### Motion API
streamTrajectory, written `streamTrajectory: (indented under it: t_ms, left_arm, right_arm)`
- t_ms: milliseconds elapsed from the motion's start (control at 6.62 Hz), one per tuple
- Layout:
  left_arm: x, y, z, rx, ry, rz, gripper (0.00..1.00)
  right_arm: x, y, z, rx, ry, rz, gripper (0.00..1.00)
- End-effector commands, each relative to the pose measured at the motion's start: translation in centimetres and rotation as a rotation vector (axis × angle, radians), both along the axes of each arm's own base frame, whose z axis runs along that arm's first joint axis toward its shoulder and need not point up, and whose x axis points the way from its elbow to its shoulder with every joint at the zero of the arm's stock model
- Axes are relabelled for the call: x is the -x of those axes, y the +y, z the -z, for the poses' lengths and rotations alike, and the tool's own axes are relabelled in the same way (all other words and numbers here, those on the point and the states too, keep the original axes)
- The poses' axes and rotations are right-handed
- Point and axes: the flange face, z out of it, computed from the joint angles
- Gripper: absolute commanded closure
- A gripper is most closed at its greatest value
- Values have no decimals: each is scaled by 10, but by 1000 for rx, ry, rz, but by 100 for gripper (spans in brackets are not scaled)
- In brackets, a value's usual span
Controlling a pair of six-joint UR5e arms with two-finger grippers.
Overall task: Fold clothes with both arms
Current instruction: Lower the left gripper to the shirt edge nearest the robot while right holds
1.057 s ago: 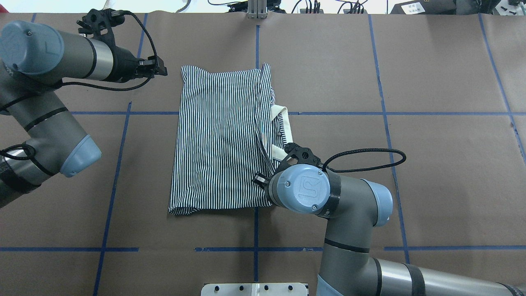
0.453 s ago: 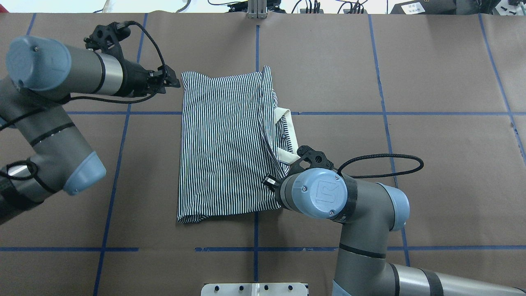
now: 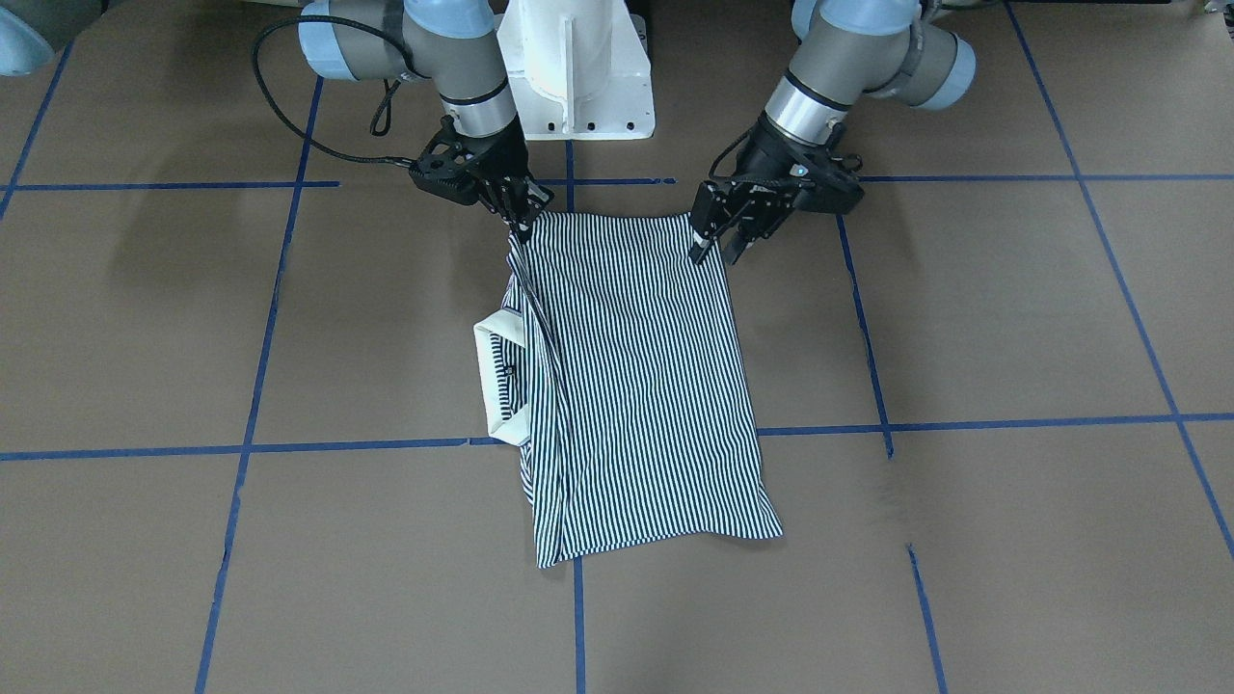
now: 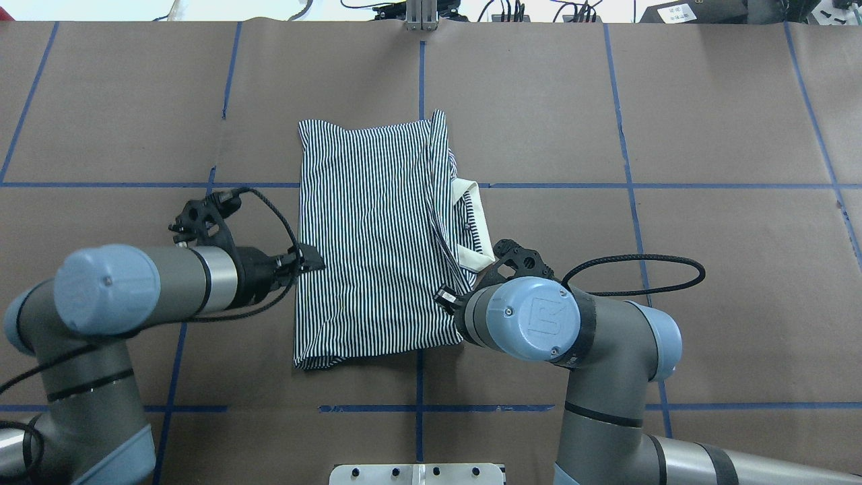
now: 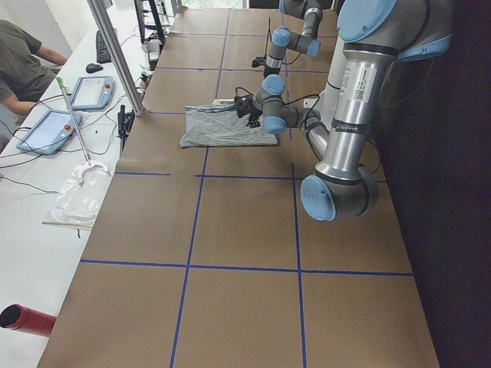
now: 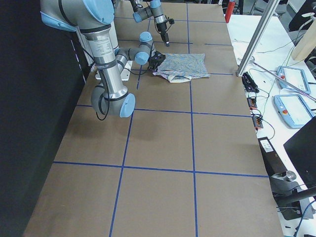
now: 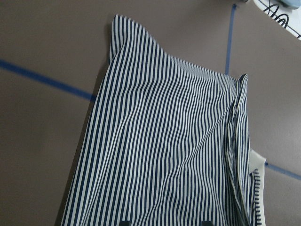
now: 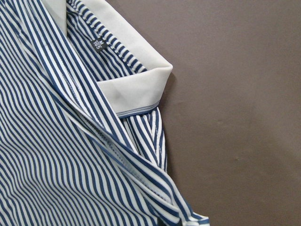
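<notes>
Left fingers (image 3: 698,247) hover spread open over the striped polo shirt (image 4: 367,236) at its left edge; right fingers (image 3: 522,224) pinch its near-right corner. Its long axis runs near-far, with the smooth white collar (image 4: 473,222) pointing right.

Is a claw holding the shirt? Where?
The right claw pinches the shirt at its collar-side corner nearest the robot; the left claw is open, empty.

shirt (image 4: 367,236): one
arms: two, left arm (image 4: 135,289), right arm (image 4: 539,323)
grippers: two, left gripper (image 3: 713,251), right gripper (image 3: 521,224)
tablets (image 5: 90,92): two, upper left
person (image 5: 23,65): one, upper left corner
</notes>
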Motion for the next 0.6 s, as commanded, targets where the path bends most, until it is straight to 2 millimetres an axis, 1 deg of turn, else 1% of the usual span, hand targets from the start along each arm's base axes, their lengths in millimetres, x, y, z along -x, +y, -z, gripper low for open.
streamTrajectory:
  t_ms: [0,151,453]
  left_arm:
    - [-28,46,-22,61,-108,-4,38]
    - [-36,55,-27,69,-128,-22,38]
    - [-43,63,-32,71,-139,-40,39]
  right_arm:
    - [-6,2,-4,33,-9,-26,100]
    - [-5,2,-5,35,-7,-25,100]
    - [-4,2,-4,35,-8,-25,100]
